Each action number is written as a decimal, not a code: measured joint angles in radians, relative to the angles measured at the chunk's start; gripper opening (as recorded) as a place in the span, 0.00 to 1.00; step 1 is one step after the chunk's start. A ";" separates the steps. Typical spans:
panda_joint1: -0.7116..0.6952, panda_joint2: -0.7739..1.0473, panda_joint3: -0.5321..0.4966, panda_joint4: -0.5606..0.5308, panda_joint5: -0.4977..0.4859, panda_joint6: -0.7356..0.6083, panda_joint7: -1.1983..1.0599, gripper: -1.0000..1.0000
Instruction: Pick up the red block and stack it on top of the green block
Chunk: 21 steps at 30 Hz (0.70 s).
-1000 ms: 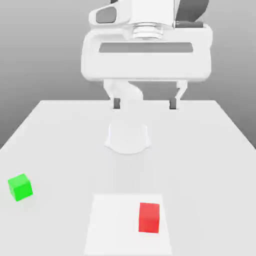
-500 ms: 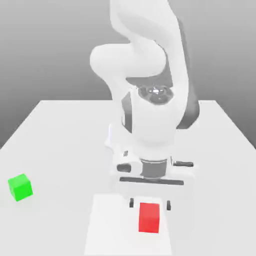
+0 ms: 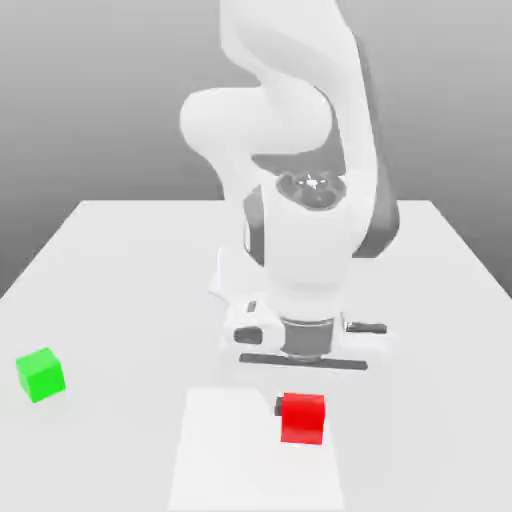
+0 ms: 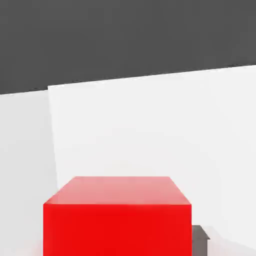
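White counter (image 3: 120,260), grey backdrop. My arm (image 3: 300,170) bends straight down, fingers (image 3: 302,405) clamped on red block (image 3: 302,418) near the front edge; green block (image 3: 40,375) by the left edge.

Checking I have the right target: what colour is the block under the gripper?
Bright red, plain block; best in the hand view.

A white desk (image 3: 120,270) fills the lower part of the exterior view, its far edge meeting a plain grey backdrop (image 3: 90,100). Near the front edge lies a brighter white rectangular patch (image 3: 225,450), flat on the surface. In the hand view the desk (image 4: 150,130) shows pale, with the patch's edge running across it, under a dark grey backdrop (image 4: 125,35).
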 joint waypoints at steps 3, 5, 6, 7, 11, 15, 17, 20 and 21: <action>-0.086 -0.018 -0.039 0.003 -0.006 -0.021 -0.114 0.00; -0.143 -0.025 -0.062 0.005 -0.010 -0.031 -0.195 0.00; -0.172 -0.029 -0.074 0.007 -0.012 -0.036 -0.237 0.00; -0.201 -0.033 -0.084 0.008 -0.013 -0.041 -0.278 0.00; -0.316 -0.048 -0.126 0.014 -0.014 -0.061 -0.448 0.00; -0.428 -0.062 -0.169 0.020 -0.009 -0.080 -0.623 0.00; -0.483 -0.069 -0.190 0.023 -0.004 -0.090 -0.712 0.00; -0.569 -0.079 -0.219 0.027 0.006 -0.104 -0.847 0.00; -0.601 -0.082 -0.225 0.029 0.010 -0.109 -0.893 0.00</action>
